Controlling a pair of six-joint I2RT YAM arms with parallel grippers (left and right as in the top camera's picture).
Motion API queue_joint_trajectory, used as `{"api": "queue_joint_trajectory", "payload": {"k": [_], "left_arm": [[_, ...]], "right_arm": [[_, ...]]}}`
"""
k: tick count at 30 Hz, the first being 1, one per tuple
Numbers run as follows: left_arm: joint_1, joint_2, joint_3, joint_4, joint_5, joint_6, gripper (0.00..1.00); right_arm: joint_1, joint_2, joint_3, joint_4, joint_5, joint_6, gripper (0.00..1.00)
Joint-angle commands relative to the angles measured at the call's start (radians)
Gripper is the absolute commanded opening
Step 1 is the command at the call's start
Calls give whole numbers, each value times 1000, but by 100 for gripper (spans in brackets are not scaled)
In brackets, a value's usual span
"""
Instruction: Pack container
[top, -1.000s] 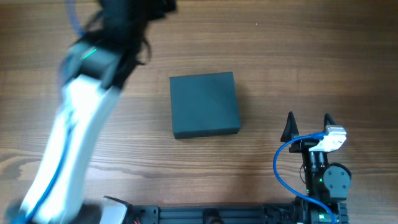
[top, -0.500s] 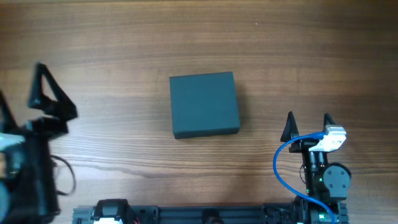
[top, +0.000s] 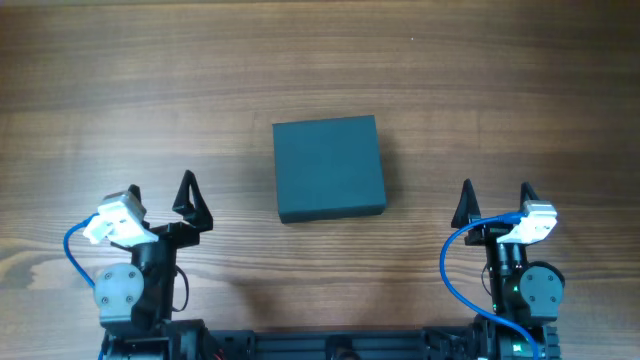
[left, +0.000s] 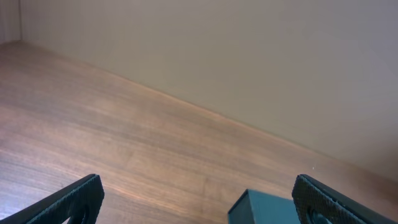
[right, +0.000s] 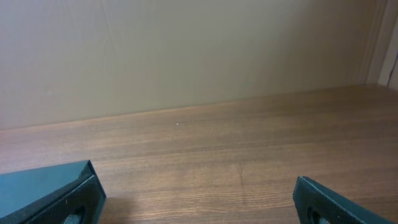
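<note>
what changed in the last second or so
The left hand swung back from the far left side to the near edge, where it now sits open and empty. Nothing was taken hold of or let go. The container and the open right hand stayed put.

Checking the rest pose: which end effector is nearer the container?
Neither clearly: left and right look about equal. The left end effector sits off the near-left corner of the container, the right end effector off its near-right corner, both apart from it.
</note>
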Motion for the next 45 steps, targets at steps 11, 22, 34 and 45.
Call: {"api": "queue_joint_trajectory", "payload": {"k": [11, 22, 34, 45], "left_arm": [[5, -117, -211, 42, 22, -18, 100], [5, -172, -225, 32, 22, -18, 100], [-16, -218, -301, 51, -21, -43, 100], [-16, -216, -302, 50, -70, -44, 100]], "right_arm": [[-3, -4, 0, 3, -8, 10, 100], [-3, -4, 0, 3, -8, 10, 100], [-3, -4, 0, 3, -8, 10, 100], [-3, -4, 0, 3, -8, 10, 100]]}}
